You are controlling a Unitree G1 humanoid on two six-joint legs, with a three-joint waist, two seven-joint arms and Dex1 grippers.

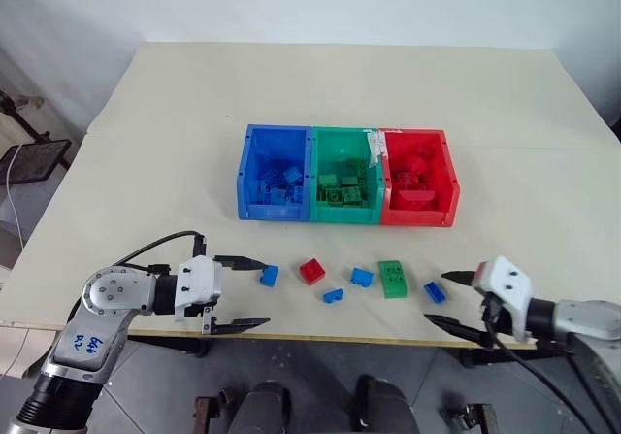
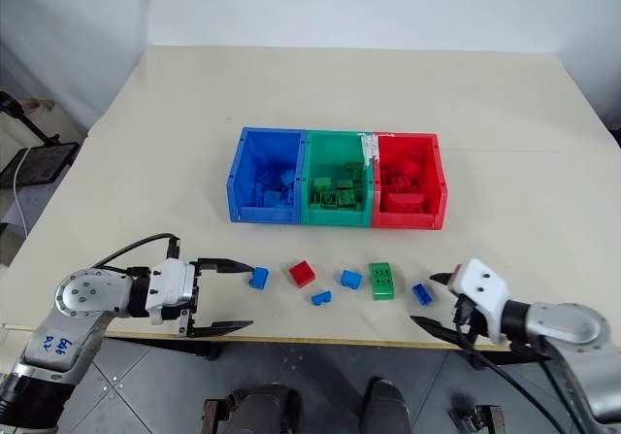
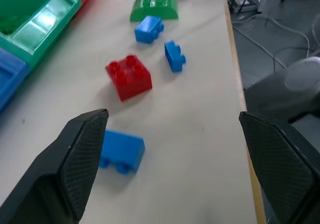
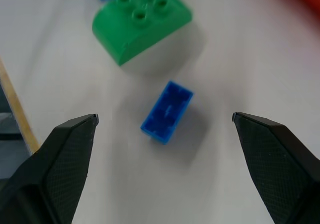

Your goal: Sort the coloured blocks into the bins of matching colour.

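A: Loose stock? 
B: Six blocks lay in a row near the counter's (image 1: 146,114) front edge: four blue, one red block (image 1: 311,271), one green block (image 1: 393,278). The blue bin (image 1: 246,177), green bin (image 1: 342,139) and red bin (image 1: 448,177) stood behind, each already part-filled.

A: Fingers? 
B: Both sets spread wide, empty. The left gripper (image 1: 243,293) flanked the leftmost blue block (image 1: 269,276); the right gripper (image 4: 165,119) straddled the rightmost blue block (image 4: 167,111).

A: Step? 
B: Approach, likely. Next: lower, close, carry to blue.
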